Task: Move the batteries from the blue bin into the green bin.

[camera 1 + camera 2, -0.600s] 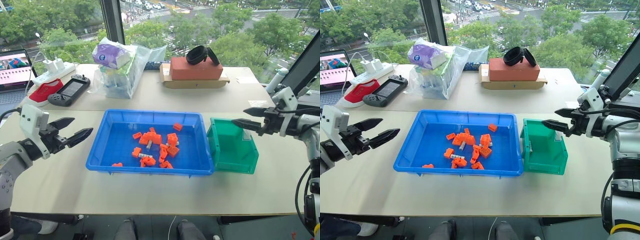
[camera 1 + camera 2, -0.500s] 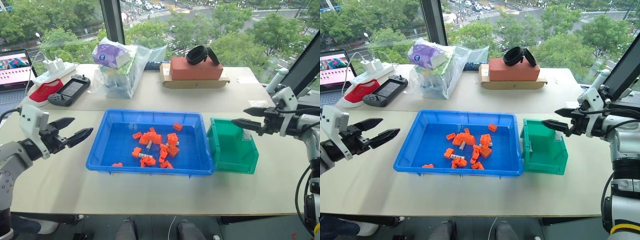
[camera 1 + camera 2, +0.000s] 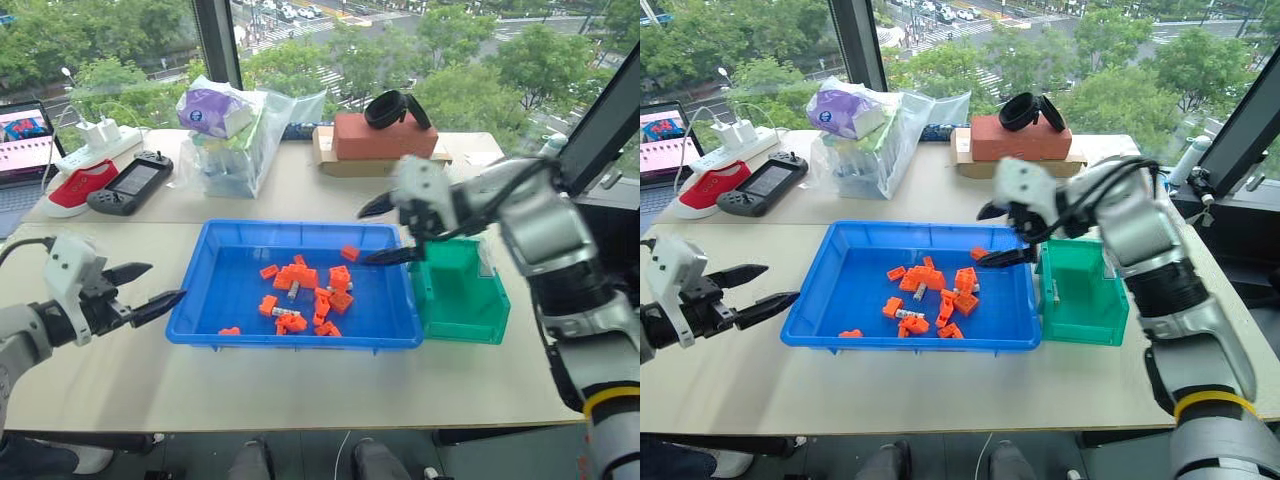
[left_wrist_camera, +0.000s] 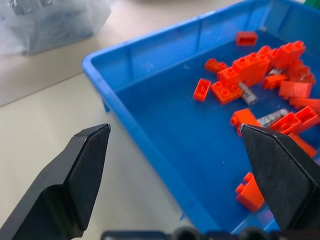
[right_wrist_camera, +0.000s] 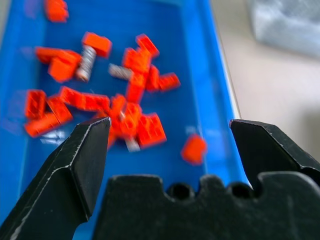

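Your left gripper (image 3: 145, 285) still waits open and empty beside the blue bin (image 3: 222, 335). Batteries (image 3: 292, 291) lie there among orange blocks (image 3: 338, 279). Your right gripper (image 3: 385, 232), wide open, empty, has swung from the green bin (image 3: 462, 300) over the blue bin: next pick begins.

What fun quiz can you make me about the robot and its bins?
1. True or false: the right gripper is open above the blue bin.
2. Which colour are the blocks mixed with the batteries? A) yellow B) orange C) purple
3. Fill in: the green bin sits beside the blue bin on the robot's ____ side.

Key: 1 true. 2 B. 3 right.
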